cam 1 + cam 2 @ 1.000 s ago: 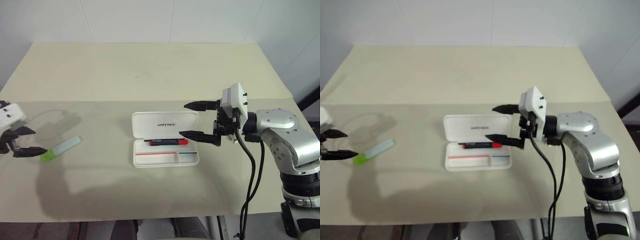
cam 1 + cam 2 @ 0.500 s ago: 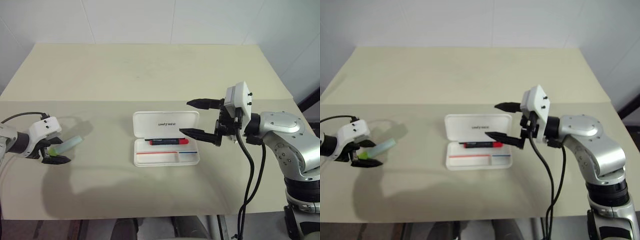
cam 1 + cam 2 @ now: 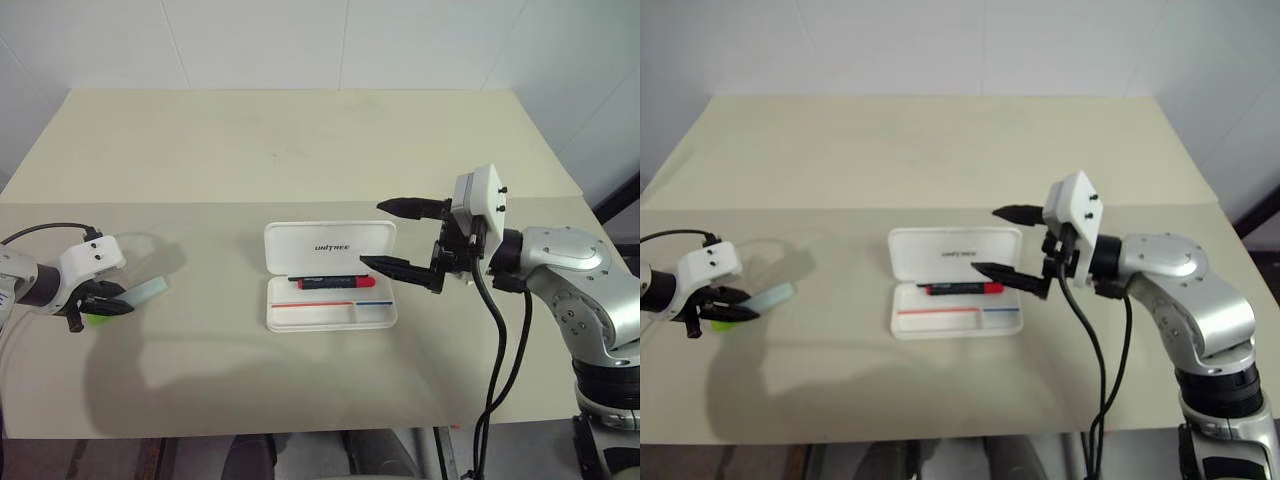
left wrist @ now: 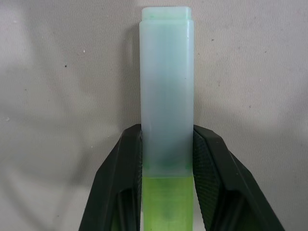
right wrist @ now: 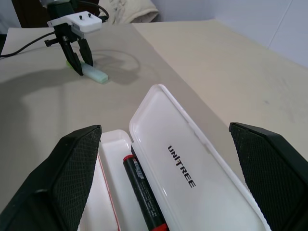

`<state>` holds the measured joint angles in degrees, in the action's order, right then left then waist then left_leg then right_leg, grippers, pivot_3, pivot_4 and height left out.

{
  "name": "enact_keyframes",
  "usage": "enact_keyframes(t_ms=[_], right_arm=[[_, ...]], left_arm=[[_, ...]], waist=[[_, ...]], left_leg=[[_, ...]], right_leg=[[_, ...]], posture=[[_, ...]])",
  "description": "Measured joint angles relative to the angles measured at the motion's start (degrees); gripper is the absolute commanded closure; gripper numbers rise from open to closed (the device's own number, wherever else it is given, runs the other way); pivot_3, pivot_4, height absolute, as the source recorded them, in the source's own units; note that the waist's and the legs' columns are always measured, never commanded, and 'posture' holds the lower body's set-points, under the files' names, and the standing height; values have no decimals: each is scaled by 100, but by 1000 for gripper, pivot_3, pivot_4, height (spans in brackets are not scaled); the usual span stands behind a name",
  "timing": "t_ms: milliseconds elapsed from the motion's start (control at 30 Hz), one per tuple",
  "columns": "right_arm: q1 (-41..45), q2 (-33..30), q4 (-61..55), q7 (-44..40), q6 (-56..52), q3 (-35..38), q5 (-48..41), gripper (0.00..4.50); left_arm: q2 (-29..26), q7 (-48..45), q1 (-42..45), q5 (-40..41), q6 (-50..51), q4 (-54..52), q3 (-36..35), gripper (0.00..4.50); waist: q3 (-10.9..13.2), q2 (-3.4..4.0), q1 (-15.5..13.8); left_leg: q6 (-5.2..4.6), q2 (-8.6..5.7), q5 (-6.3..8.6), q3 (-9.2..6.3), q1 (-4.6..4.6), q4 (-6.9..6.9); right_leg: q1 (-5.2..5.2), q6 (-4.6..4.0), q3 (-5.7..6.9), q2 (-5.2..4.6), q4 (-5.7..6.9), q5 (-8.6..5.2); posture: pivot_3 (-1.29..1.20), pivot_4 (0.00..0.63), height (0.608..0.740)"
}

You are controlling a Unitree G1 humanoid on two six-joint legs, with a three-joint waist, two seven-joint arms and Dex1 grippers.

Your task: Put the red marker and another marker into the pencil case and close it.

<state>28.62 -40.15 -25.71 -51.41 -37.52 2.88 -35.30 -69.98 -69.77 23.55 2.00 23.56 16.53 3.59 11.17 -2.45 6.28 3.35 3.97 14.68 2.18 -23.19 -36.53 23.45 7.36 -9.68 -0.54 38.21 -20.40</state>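
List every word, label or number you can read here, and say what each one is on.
"UNITREE": dark lettering on the inside of the open lid of the pencil case.
The red marker lying in the case has a small label on its black barrel, too small to read.
Nothing else carries text.

Lighting is bright, even and diffuse from above, casting a broad soft shadow over the near half of the surface (image 3: 300, 150), with a small shadow beside the left gripper (image 3: 100, 306); the right-eye view is slightly softer, and no glare is evident.
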Motion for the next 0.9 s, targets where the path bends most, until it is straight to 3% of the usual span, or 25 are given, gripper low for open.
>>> enact_keyframes(t_ms=[133,400,633,900], right_arm=[[-143,-92,6,-28,11,33,1,0],[-830,-321,179,-50,247,264,172,0],[-1647,-456,175,-10,410,676,307,0],[-2485,-477,4,123,601,1086,387,0]], left_arm=[[20,-268,301,29,-64,-224,111,3445],[246,-779,706,501,350,-1824,189,3445],[1107,-647,1519,732,1103,-2697,605,3445],[2075,-357,2271,647,1566,-2702,1361,3445]], waist=[[1,-3,-44],[0,-5,-158],[2,-9,-178],[3,-10,-174]], left_leg=[[1,-2,-1,-3,-11,-6],[-1,-2,1,0,-13,-6],[-6,-6,4,-10,-11,-52],[-10,-17,2,-23,1,-78]], right_leg=[[0,2,2,-1,-6,1],[-3,5,1,-2,-23,2],[-34,25,0,2,-25,13],[-74,46,-8,3,-31,26]], posture=[[0,150,740],[0,150,740],[0,150,740],[0,150,740]])
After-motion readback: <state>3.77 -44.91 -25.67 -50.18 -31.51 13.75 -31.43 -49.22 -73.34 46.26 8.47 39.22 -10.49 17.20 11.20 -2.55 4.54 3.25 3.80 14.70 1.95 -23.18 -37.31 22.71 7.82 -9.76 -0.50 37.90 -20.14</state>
